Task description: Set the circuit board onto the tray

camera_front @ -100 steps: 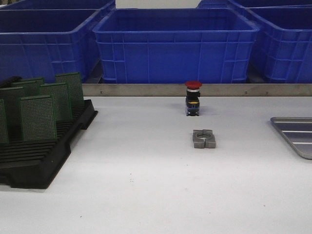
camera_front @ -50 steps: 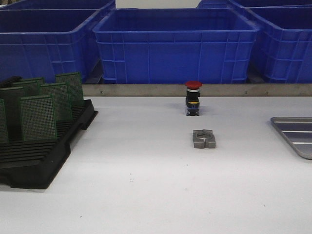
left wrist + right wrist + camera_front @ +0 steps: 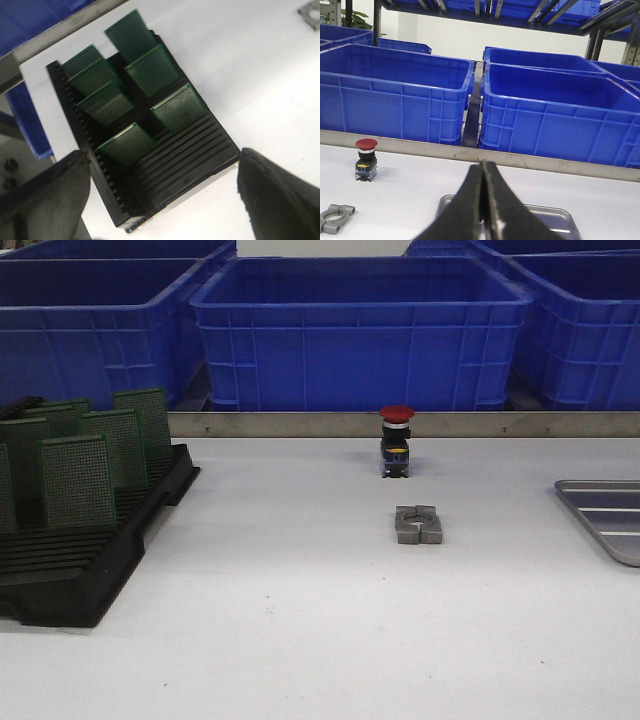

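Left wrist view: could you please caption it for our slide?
Open left gripper above the black slotted rack holding seven upright green circuit boards.

1. Circuit boards (image 3: 78,481) — green perforated rectangles, seven counted from the left wrist view, standing on edge and slightly tilted in slots at the counter's left.
2. Tray (image 3: 607,516) — flat silver-grey metal, rounded corner, raised rim, ribbed bottom; lies flat at the counter's right edge, partly out of view.
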You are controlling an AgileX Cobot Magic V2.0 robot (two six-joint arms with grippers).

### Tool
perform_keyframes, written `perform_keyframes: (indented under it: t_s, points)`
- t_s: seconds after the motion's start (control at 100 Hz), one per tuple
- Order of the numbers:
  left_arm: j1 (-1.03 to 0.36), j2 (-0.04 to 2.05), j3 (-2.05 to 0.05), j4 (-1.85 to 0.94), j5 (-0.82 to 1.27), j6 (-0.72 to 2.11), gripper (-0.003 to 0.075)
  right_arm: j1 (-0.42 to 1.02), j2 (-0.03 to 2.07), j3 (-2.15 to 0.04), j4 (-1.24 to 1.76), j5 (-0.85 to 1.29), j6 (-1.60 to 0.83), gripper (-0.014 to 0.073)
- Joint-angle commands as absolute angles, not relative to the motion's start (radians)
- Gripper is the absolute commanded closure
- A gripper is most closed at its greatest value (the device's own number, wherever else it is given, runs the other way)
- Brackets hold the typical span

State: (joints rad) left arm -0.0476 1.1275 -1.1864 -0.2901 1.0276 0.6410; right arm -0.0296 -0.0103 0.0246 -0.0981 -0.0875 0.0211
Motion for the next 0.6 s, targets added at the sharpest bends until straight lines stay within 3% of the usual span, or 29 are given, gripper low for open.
perform_keyframes:
  t_s: [0.0,0.3,0.59]
  points:
    - [-0.047,1.191,-1.266,-0.365,1.037,0.881,0.0154,-0.028,-0.032,0.012,-0.11,-0.171,0.02,0.0662]
    - [-0.047,1.392,-1.333,-0.387,1.089,1.316,0.0154,-0.028,-0.032,0.012,-0.11,-0.171,0.02,0.0662]
    - [-0.047,1.507,-1.333,-0.432,1.047,1.478,0.0154,-0.028,-0.032,0.012,-0.11,-0.171,0.02,0.0662]
